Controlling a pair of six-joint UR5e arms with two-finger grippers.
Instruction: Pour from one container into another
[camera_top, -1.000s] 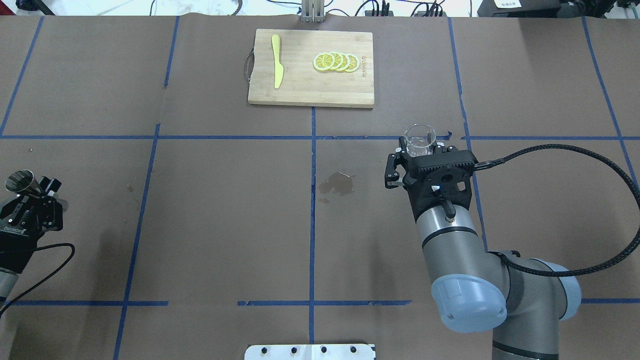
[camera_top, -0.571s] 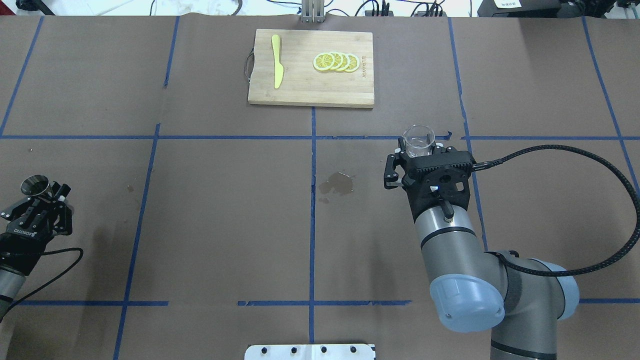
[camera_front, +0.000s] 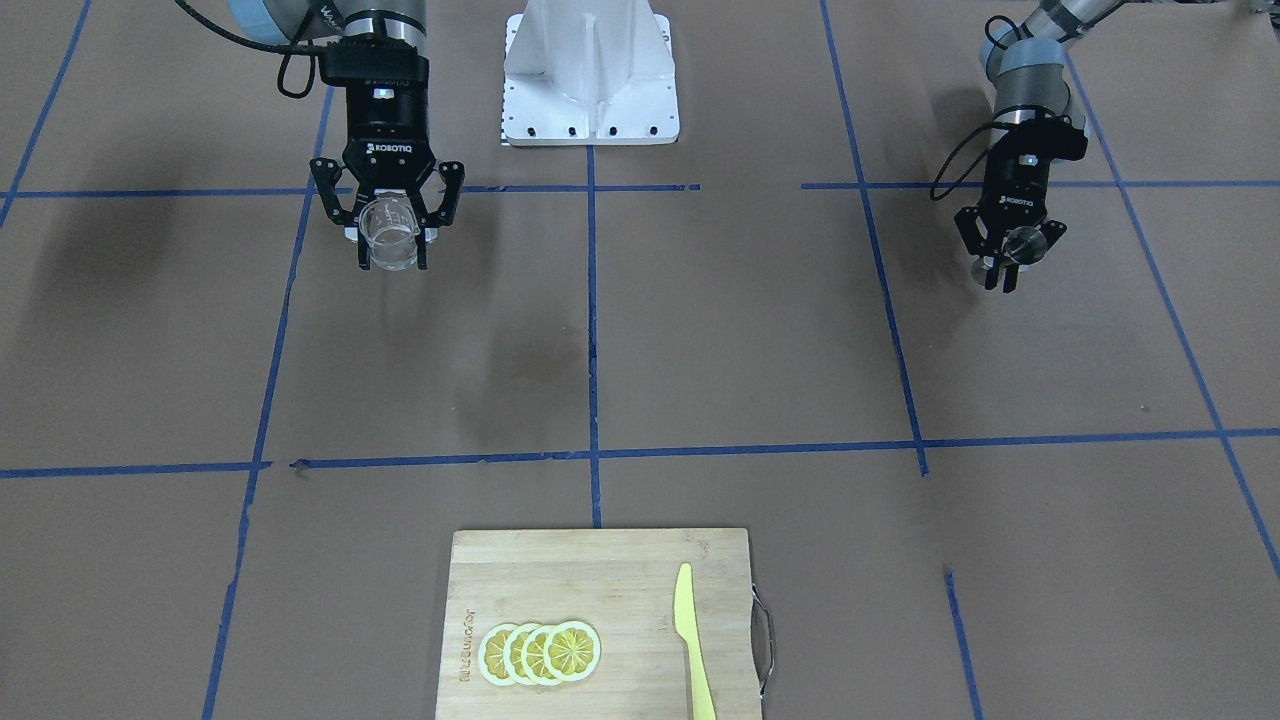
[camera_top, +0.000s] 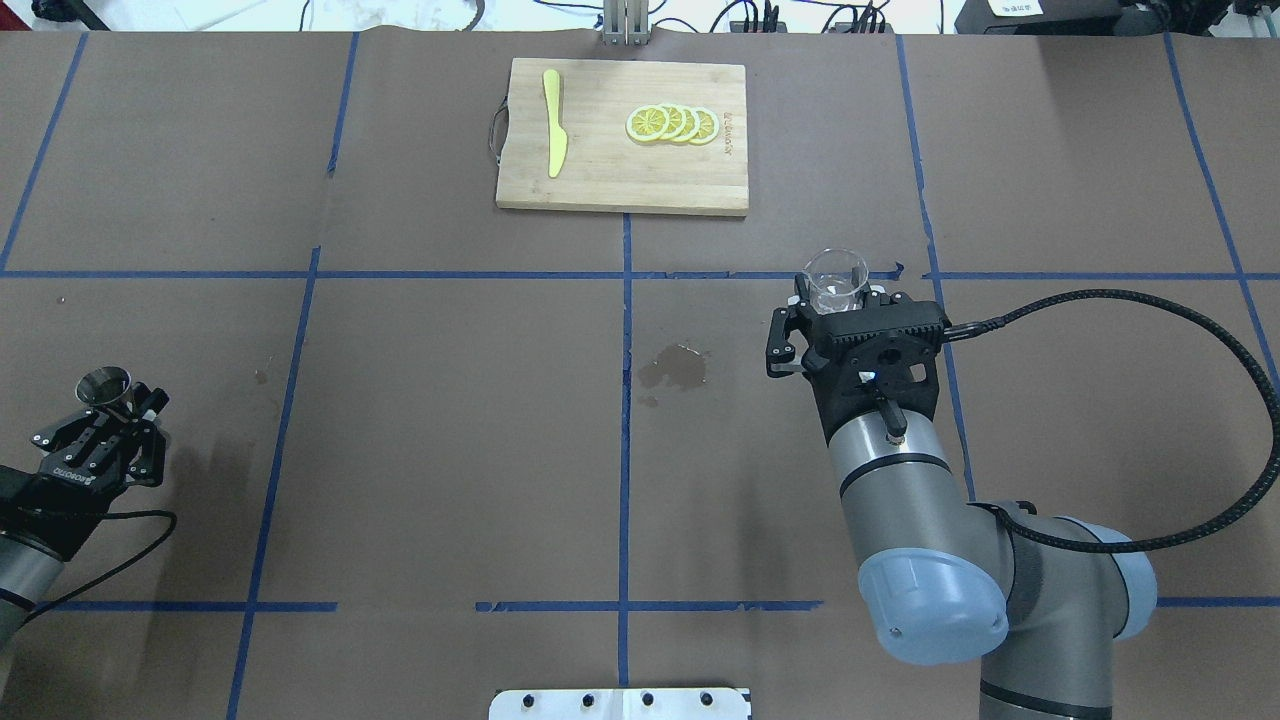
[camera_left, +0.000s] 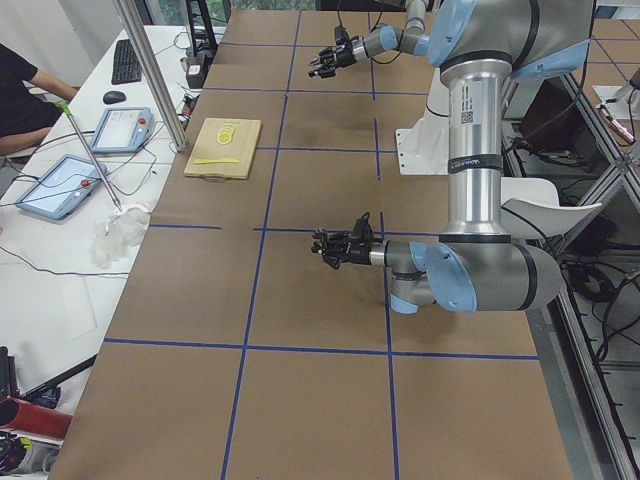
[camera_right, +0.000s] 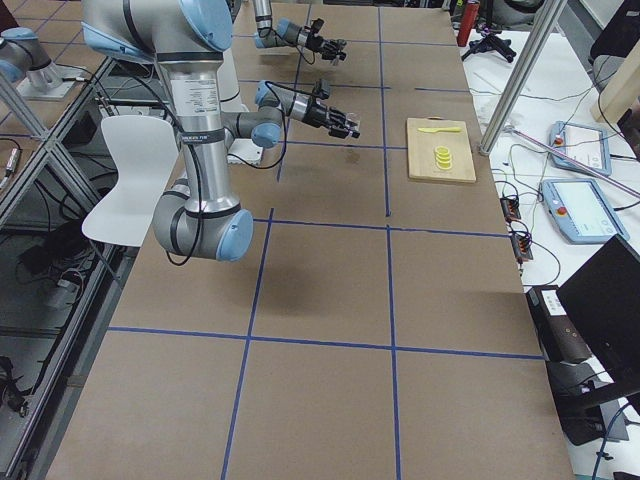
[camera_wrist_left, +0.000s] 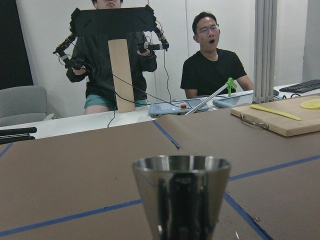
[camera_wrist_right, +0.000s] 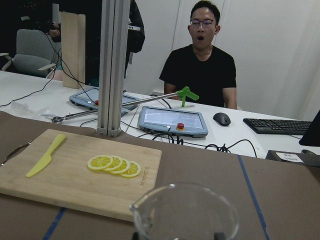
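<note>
Left gripper (camera_top: 118, 405), clamped on the jigger (camera_top: 103, 384), has slid in from the table's left edge toward the middle and a bit nearer the robot's base, with the jigger's mouth looking smaller from overhead than a second ago.

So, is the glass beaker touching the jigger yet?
Apart. Overhead view: the glass beaker sits in the right gripper, the jigger in the left gripper, a wide gap between.
</note>
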